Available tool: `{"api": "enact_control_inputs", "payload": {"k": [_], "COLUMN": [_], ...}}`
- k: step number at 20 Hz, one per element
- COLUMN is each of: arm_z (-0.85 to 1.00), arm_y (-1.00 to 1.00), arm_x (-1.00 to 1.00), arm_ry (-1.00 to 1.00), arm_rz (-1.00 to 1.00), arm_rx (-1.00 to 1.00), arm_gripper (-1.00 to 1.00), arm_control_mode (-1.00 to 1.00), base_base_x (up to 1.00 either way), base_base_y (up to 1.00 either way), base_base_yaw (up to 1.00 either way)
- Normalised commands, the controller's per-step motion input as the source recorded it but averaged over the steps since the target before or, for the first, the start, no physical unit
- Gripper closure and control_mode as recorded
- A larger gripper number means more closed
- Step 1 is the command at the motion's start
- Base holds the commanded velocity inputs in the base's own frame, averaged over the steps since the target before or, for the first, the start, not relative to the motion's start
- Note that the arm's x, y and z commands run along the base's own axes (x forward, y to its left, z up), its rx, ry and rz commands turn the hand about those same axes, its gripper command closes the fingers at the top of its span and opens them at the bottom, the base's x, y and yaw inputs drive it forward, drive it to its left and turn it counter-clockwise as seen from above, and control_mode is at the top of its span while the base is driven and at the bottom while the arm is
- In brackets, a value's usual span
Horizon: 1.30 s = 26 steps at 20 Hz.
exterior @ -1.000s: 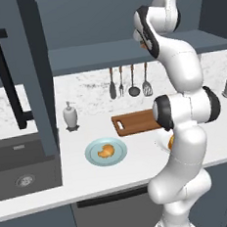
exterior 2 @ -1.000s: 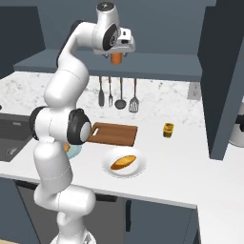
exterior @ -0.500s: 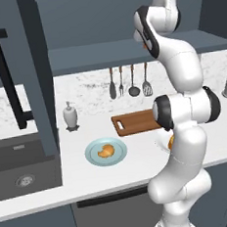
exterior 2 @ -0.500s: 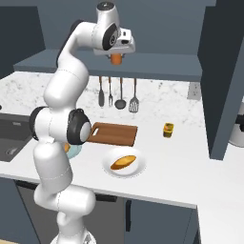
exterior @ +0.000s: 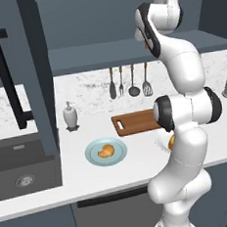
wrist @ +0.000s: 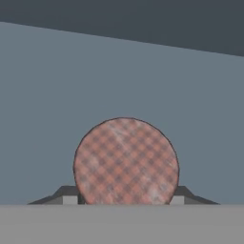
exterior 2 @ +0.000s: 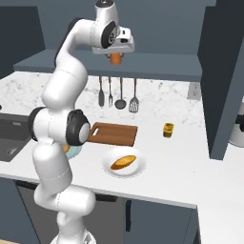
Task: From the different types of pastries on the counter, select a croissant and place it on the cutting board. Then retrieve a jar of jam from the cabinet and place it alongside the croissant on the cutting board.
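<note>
Seen from the base: the cutting board is lying bare on the counter below. Nearer the shelf, the arm is reaching high, wrist bent downward. The gripper is clenching the jar of jam just above the shelf.

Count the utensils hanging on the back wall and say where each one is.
4. They hang in a row on the marbled wall above the cutting board: far-left utensil, second utensil, ladle, and slotted spatula at the right. None looks hidden.
</note>
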Motion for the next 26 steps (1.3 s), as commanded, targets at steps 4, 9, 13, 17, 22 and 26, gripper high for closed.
{"api": "enact_control_inputs", "payload": {"k": [4,9,13,17,22,26], "arm_z": [0.18,0.00,0.00,0.00,0.00,0.00], "arm_y": [0.00,0.00,0.00,0.00,0.00,0.03], "arm_x": [-0.44,-0.47,-0.44,-0.62,-0.73,-0.81], "arm_ry": [0.00,0.06,0.07,0.02,0.01,0.00], "arm_rz": [0.00,0.00,0.00,0.00,0.00,0.00], "arm_rx": [0.00,0.00,0.00,0.00,0.00,0.00], "arm_gripper": [1.00,1.00,1.00,1.00,1.00,1.00], "arm_control_mode": [-1.00,-1.00,-1.00,-1.00,-1.00,-1.00], "base_base_x": [0.00,0.00,0.00,0.00,0.00,0.00], "base_base_y": [0.00,0.00,0.00,0.00,0.00,0.00], "base_base_yaw": [0.00,0.00,0.00,0.00,0.00,0.00]}}
